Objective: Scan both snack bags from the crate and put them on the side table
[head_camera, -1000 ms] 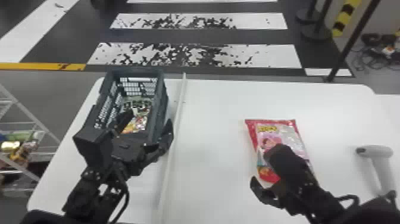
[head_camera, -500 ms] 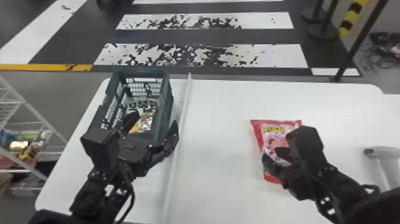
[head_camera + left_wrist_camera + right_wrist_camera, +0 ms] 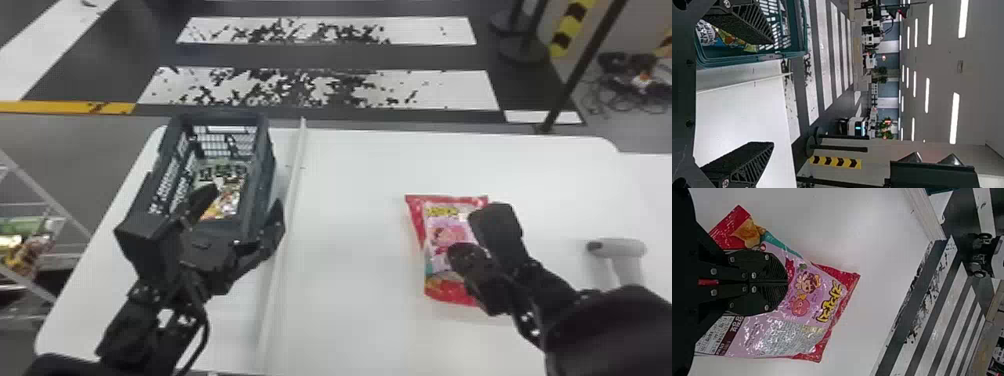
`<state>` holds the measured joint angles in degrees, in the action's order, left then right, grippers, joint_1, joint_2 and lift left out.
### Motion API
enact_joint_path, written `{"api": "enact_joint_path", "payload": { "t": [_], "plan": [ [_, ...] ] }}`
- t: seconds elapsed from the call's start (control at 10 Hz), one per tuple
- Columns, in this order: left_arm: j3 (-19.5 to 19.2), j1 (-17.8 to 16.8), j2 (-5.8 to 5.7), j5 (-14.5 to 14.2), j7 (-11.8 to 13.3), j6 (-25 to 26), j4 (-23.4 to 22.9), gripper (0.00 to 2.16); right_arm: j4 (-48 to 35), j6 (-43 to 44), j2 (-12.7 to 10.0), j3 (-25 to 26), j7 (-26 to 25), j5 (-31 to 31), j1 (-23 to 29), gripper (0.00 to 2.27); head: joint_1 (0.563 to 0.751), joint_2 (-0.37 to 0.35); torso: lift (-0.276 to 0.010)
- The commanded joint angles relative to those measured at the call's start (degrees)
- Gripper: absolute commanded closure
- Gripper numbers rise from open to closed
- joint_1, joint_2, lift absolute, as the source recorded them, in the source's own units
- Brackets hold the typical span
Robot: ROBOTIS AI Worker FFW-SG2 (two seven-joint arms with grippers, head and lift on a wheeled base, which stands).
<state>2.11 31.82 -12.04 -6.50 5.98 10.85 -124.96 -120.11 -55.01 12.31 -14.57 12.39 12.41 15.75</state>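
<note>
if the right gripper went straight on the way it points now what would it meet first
Most likely the pink and red snack bag, lying under the tips of the right gripper; the depth between them is unclear.

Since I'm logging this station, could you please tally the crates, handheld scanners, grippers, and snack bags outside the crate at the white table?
Crate: 1
Handheld scanner: 1
Grippers: 2, the left gripper and right gripper
Snack bag outside the crate: 1
Total: 5

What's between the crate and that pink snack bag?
In the head view, a long white strip and bare tabletop lie between crate and snack bag.
</note>
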Motion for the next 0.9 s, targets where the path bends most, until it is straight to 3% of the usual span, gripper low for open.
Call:
{"api": "enact_joint_path", "payload": {
  "t": [0.0,0.4,0.8],
  "plan": [
    [0.0,0.0,0.00,0.0,0.0,0.0,0.2,0.08,4.3,2.8,-0.5,0.2,0.0,-0.2,-1.6,2.25,0.695,0.030,-0.087],
    [-0.4,0.1,0.00,0.0,0.0,-0.2,0.2,0.08,11.0,6.4,-1.0,-0.9,0.1,-0.4,-2.6,2.25,0.695,0.035,-0.087],
    [-0.4,0.2,0.17,0.0,0.1,0.0,0.3,0.08,-2.1,5.3,-1.0,-1.2,0.2,-0.8,-1.1,2.25,0.695,0.059,-0.087]
  ]
}}
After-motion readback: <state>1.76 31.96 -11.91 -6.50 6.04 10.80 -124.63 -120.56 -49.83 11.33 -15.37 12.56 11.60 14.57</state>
